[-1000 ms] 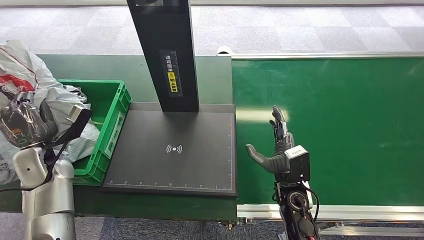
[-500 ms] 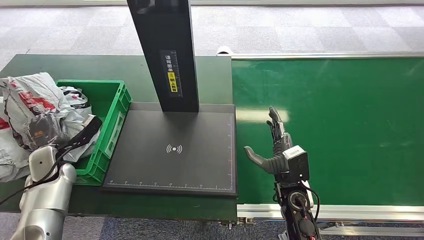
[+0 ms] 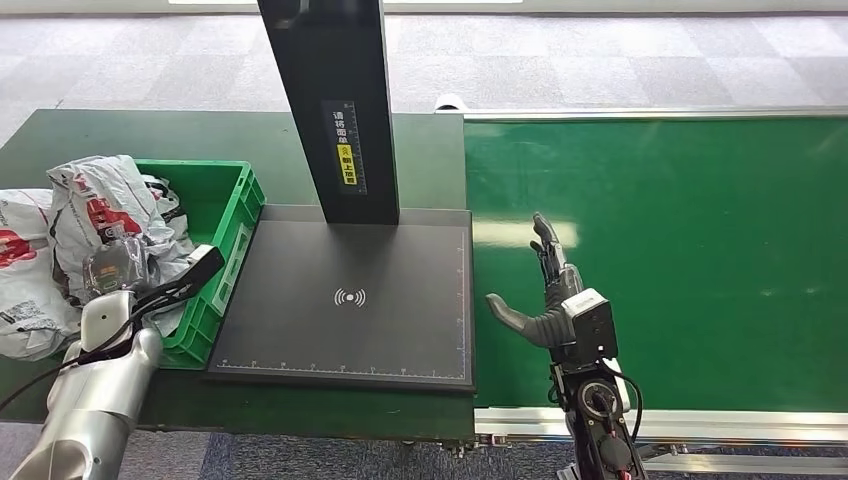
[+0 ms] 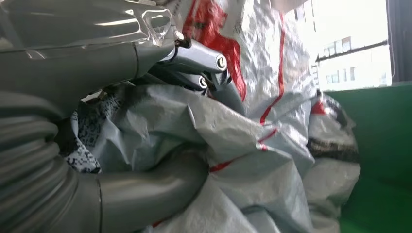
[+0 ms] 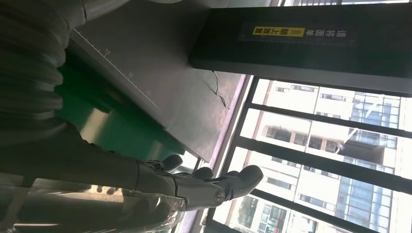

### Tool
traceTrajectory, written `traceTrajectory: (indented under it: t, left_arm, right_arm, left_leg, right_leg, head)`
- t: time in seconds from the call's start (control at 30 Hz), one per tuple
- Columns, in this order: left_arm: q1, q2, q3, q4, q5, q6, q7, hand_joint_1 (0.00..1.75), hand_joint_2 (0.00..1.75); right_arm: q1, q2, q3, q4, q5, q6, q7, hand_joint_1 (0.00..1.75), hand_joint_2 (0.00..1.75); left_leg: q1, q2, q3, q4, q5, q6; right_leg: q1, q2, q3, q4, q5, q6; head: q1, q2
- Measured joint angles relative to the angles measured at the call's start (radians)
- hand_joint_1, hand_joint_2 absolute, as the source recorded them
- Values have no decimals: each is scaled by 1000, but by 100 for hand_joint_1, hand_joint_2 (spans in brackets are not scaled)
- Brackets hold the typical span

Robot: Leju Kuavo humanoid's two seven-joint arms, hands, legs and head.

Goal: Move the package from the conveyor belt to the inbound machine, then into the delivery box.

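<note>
A crumpled grey-white package [image 3: 98,205] with red print hangs over the left end of the green delivery box [image 3: 240,212]. My left hand [image 3: 117,268] is letting go of it from below. In the left wrist view the thumb and fingers [image 4: 197,58] are still around the package [image 4: 272,107]. My right hand [image 3: 547,292] is open, fingers spread, just above the green conveyor belt [image 3: 690,250] beside the inbound machine's black plate [image 3: 350,330]. The right wrist view shows that hand [image 5: 194,187] holding nothing, with the plate [image 5: 160,77] beyond it.
The machine's black post [image 3: 330,100] rises from the back of the plate. Another grey package [image 3: 25,275] lies at the far left outside the box. More bags lie inside the box. The table's front edge runs just below the plate.
My left hand has carried the package to the right and lower, from the far left edge to over the box's left end. The right hand has hardly moved.
</note>
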Motion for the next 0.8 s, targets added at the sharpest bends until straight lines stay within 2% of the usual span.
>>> traceTrajectory:
  t: [0.13,0.23,0.3,0.37,0.43,0.47,0.5,0.57,0.7,0.8]
  left_arm:
    - [12,-6,-8,-15,26,242,-67,0,175]
    - [40,-27,-6,-110,77,359,-186,0,175]
    - [68,-60,10,-227,129,381,-324,0,175]
    - [80,-112,56,-334,202,384,-523,0,175]
    - [81,-176,137,-418,284,385,-730,0,175]
    - [80,-205,180,-449,312,385,-800,0,175]
    - [80,-231,222,-476,332,385,-851,0,175]
    - [80,-270,281,-516,353,385,-883,0,175]
    - [87,-310,321,-577,488,385,-894,0,0]
    - [96,-322,323,-602,545,385,-895,0,0]
  right_arm:
    - [17,0,-6,-24,7,0,9,0,175]
    - [27,2,-6,-34,10,-3,14,0,175]
    - [28,2,-5,-35,7,-13,14,0,175]
    - [27,2,-2,-33,1,-26,10,0,175]
    - [27,2,5,-30,-5,-36,4,0,175]
    - [27,1,8,-29,-6,-39,1,0,175]
    - [27,1,11,-28,-8,-42,0,0,175]
    - [27,-1,16,-27,-10,-45,-2,0,175]
    - [26,-4,28,-21,-19,-45,-2,0,175]
    - [23,-4,39,-13,-10,-35,-5,0,175]
  left_leg:
    - [0,0,0,0,1,0]
    - [0,0,-1,0,1,0]
    - [0,1,-2,0,0,-1]
    - [0,1,-3,0,0,0]
    - [0,1,-3,0,0,0]
    - [0,1,-3,0,0,-1]
    - [0,1,-3,0,0,-1]
    - [0,1,-3,0,0,-1]
    - [1,0,-3,0,0,-1]
    - [1,0,-3,0,0,-1]
  right_leg:
    - [0,-1,0,0,0,0]
    - [0,0,-1,0,0,0]
    - [0,1,-2,0,0,0]
    - [0,1,-2,0,0,0]
    - [0,1,-3,0,0,0]
    - [0,1,-3,0,0,0]
    - [0,1,-3,0,0,0]
    - [0,1,-4,0,0,0]
    - [1,1,-3,0,0,0]
    - [1,1,-3,0,0,0]
  head:
    - [0,0]
    - [0,0]
    - [0,0]
    - [0,0]
    - [0,0]
    - [0,0]
    - [0,0]
    - [0,0]
    - [0,0]
    - [0,0]
